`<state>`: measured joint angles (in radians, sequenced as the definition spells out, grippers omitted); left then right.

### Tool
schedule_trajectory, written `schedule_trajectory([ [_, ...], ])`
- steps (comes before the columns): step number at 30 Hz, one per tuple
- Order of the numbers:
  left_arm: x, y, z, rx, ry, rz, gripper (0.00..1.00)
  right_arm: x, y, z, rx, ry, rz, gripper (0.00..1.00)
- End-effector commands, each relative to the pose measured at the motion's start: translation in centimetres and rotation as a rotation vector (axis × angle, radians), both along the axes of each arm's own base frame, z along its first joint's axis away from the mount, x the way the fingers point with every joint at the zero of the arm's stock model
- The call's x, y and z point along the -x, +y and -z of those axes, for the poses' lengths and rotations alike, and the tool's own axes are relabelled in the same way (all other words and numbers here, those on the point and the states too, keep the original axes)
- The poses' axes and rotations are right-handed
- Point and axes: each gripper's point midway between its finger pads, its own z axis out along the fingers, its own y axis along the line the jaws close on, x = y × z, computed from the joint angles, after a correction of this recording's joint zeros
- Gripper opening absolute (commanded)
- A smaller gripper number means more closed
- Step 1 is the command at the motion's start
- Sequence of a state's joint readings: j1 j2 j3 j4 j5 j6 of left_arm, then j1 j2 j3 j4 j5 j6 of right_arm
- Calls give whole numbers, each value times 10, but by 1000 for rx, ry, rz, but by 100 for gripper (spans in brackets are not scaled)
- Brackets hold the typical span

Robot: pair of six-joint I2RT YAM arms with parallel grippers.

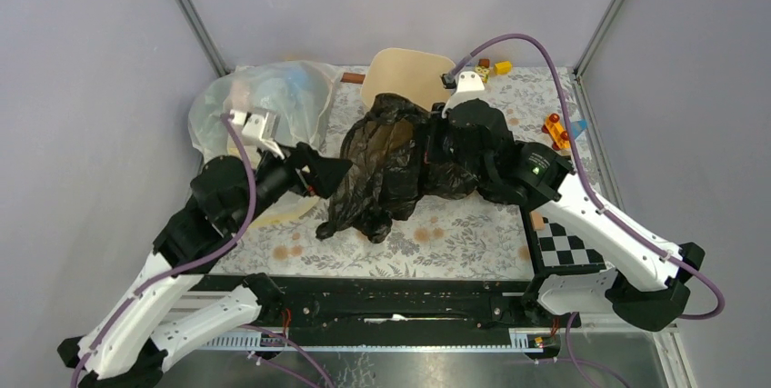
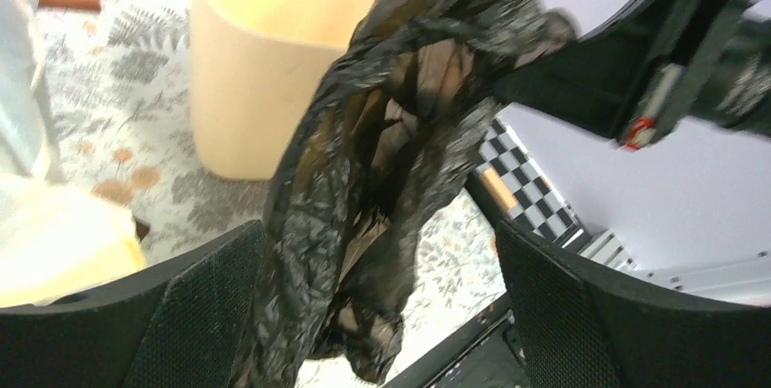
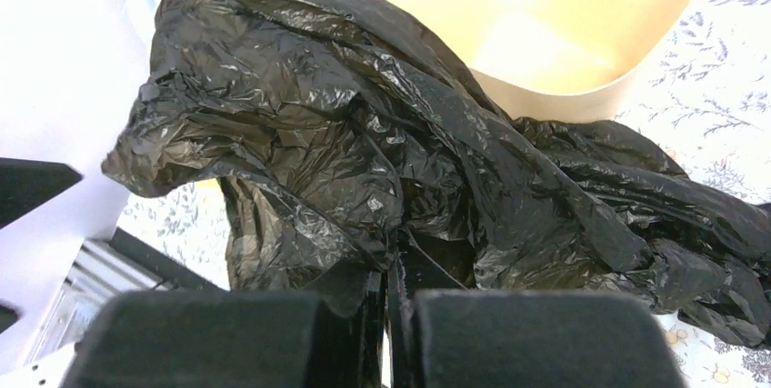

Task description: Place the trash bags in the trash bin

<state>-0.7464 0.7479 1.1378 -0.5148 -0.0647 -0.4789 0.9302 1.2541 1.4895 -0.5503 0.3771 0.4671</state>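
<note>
The black trash bag point(image 1: 382, 165) hangs crumpled just in front of the cream-beige trash bin point(image 1: 409, 74), its lower end draping to the table. My right gripper point(image 3: 391, 279) is shut on a fold of the bag point(image 3: 345, 134), holding it up beside the bin point(image 3: 545, 34). My left gripper point(image 2: 377, 243) is open, its jaws wide apart. The bag point(image 2: 382, 161) hangs loose between them, brushing the left finger point(image 2: 209, 306). The bin point(image 2: 255, 70) stands behind the bag, and the right gripper point(image 2: 582, 70) pinches the bag's upper edge.
A translucent bulging plastic bag point(image 1: 259, 102) sits at the back left, close to my left wrist. Small toy blocks point(image 1: 556, 129) lie at the right, others point(image 1: 495, 67) at the back. A checkerboard point(image 1: 564, 247) is under the right arm. A brown cylinder point(image 1: 353, 77) lies by the bin.
</note>
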Motion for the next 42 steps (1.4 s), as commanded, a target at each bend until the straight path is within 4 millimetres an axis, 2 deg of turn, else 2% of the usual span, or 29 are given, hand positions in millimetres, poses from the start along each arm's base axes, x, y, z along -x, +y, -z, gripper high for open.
schedule_trajectory([
  [1,-1,7,58,-45,77,-42,99,8,3,-13,-8,9,-72,0],
  [4,3,-6,92,-7,110,17,99,12,9,-13,-17,24,-107,0],
  [8,-7,-8,111,-26,103,-10,99,16,14,-17,-38,32,-136,0],
  [11,-17,-10,135,-108,137,-31,96,20,11,-18,-43,30,-145,0],
  [13,-23,-9,150,-151,172,-54,84,22,9,-16,-38,33,-148,0],
  [16,-30,-6,165,-188,200,-93,55,25,4,-13,-31,37,-145,0],
  [17,-32,-2,167,-194,205,-121,49,26,2,-11,-25,38,-139,0],
  [18,-35,3,169,-200,210,-155,47,27,-1,-9,-21,38,-135,0],
  [20,-40,16,170,-204,219,-238,50,29,-7,-8,-15,34,-125,0],
  [23,-41,26,166,-184,212,-296,92,30,-14,-7,-4,27,-114,0],
  [24,-39,27,164,-171,204,-295,97,30,-16,-7,2,27,-112,0],
  [29,-39,34,157,-135,175,-322,99,33,-17,-1,11,33,-119,0],
  [35,-47,39,168,-156,198,-383,99,33,-21,-1,11,26,-109,0],
  [40,-44,12,167,-111,143,-240,98,36,-20,-2,0,31,-122,0],
  [42,-42,4,168,-96,136,-199,89,36,-21,-2,-1,28,-119,0],
])
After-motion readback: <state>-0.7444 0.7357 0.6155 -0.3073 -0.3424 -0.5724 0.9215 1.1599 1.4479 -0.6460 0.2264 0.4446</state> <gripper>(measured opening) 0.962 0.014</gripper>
